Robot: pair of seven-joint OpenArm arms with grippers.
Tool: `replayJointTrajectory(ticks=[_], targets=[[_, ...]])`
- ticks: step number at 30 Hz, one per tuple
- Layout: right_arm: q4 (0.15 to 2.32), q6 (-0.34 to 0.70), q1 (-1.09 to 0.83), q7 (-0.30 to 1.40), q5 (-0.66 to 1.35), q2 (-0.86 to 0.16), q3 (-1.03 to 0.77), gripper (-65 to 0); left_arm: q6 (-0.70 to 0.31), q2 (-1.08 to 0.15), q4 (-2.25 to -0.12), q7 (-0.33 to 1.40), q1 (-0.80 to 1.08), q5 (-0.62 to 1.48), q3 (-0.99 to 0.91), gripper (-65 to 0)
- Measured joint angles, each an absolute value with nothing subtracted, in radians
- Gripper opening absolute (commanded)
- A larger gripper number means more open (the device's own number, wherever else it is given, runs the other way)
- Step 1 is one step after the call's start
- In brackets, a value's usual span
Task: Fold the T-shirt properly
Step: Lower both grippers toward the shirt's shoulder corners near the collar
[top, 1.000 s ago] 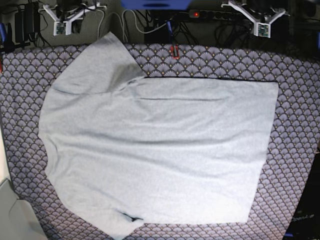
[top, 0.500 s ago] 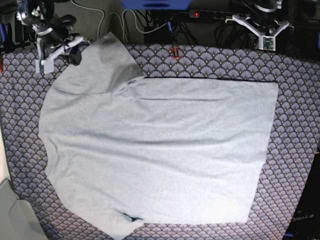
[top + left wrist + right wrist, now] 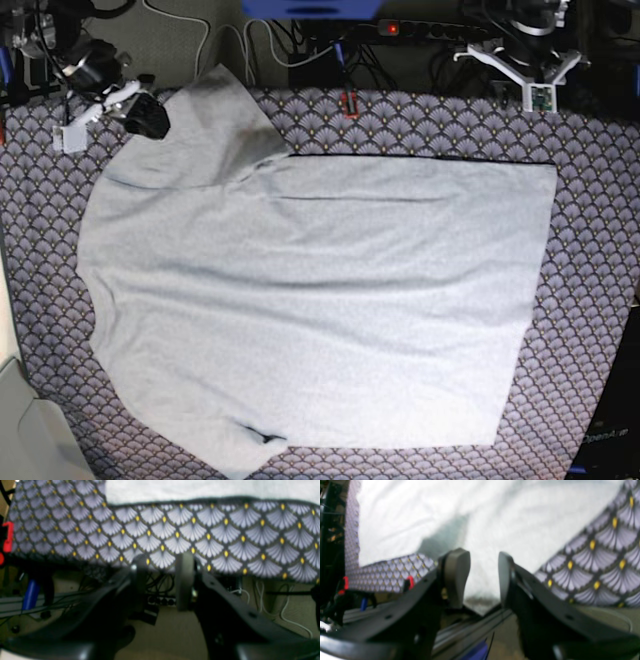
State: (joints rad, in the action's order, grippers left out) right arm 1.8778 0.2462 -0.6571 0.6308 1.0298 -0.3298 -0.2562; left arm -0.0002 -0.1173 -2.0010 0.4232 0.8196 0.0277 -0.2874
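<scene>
The light-grey T-shirt lies spread flat on the scallop-patterned tablecloth. One sleeve points to the far left corner. No lettering shows. My right gripper hovers at that sleeve's far edge. In the right wrist view it is open and empty, with the sleeve just ahead. My left gripper hangs at the table's far right edge, short of the shirt's hem. It is open with nothing between its fingers, and the shirt's edge lies beyond a band of cloth.
A red clip sits on the table's far edge, between the two arms. Cables and a power strip lie behind the table. A pale surface shows at the near left corner.
Both arms came forward from the back. The right one swung to the sleeve's far edge. Both grippers went from shut to open. The shirt has not moved.
</scene>
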Motion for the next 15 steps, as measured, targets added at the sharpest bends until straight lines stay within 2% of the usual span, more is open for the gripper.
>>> replayJointTrajectory(ticks=[3, 7, 15], targets=[[1.806, 0.307, -0.601, 0.713, 1.036, -0.291, -0.321, -41.1, 0.000, -0.118, -2.000, 0.521, 0.786, 0.028, -0.287, -45.5], [1.757, 0.368, -0.562, 0.804, 1.028, -0.285, -0.375, -41.1, -0.001, -0.118, -2.000, 0.524, 0.766, 0.028, -0.287, -45.5], [1.685, 0.373, -0.534, 0.832, 1.028, -0.286, -0.405, -41.1, -0.002, -0.118, -2.000, 0.528, 0.748, 0.028, -0.287, -45.4]])
